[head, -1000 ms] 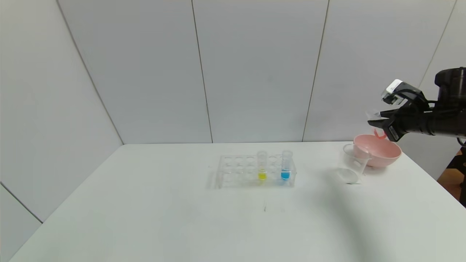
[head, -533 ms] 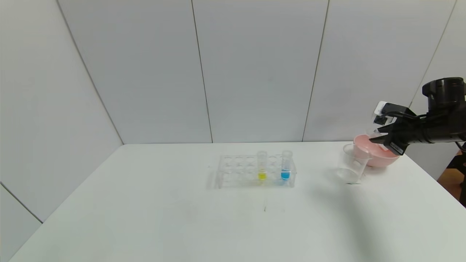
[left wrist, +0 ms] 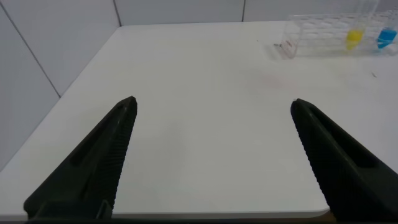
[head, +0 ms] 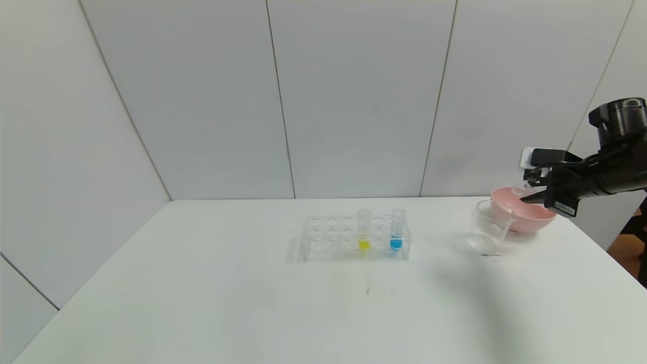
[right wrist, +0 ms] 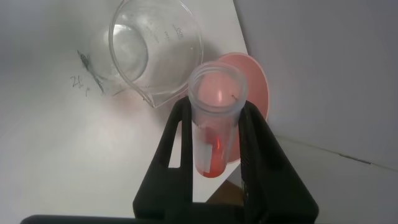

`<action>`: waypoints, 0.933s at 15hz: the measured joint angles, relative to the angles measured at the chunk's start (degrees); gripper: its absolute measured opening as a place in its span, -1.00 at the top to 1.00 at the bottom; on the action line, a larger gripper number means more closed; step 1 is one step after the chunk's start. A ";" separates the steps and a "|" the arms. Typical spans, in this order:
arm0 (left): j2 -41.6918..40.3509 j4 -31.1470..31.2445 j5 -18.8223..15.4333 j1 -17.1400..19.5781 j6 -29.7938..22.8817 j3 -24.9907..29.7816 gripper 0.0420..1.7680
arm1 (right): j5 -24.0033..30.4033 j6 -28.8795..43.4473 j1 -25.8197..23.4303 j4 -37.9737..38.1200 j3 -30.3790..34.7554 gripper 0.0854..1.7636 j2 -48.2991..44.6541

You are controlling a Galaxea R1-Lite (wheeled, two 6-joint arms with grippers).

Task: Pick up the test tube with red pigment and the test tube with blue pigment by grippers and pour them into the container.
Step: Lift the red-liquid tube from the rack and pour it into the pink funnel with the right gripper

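Right gripper (head: 532, 196) — jaws clamped on the test tube with red pigment (right wrist: 214, 121) — above the pink bowl (head: 525, 218), at the container's (head: 489, 227) 2 o'clock; left gripper (left wrist: 211, 155) jaws wide.

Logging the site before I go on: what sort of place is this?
Probably a lab-style test bench: a clear tube rack with coloured liquids, a beaker and a pink bowl on a bare white table boxed in by plain grey panels.

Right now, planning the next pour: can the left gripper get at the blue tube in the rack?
Probably yes: the left gripper is open, with bare table between it and the test tube with blue pigment upright in the rack.
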 joint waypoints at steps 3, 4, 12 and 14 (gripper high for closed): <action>0.00 0.00 0.00 0.00 0.02 0.00 -1.00 | -3.58 -8.27 -0.52 2.71 -3.47 0.51 0.39; 0.00 0.00 0.00 0.00 0.02 0.00 -1.00 | -4.33 -8.81 -0.51 2.95 -4.22 0.51 0.66; 0.00 0.00 0.00 0.00 0.00 0.00 -1.00 | -9.73 -14.26 3.12 11.61 -8.44 0.51 1.27; 0.00 0.00 0.00 0.00 0.00 0.00 -1.00 | -10.15 -16.18 3.28 13.00 -9.48 0.51 1.45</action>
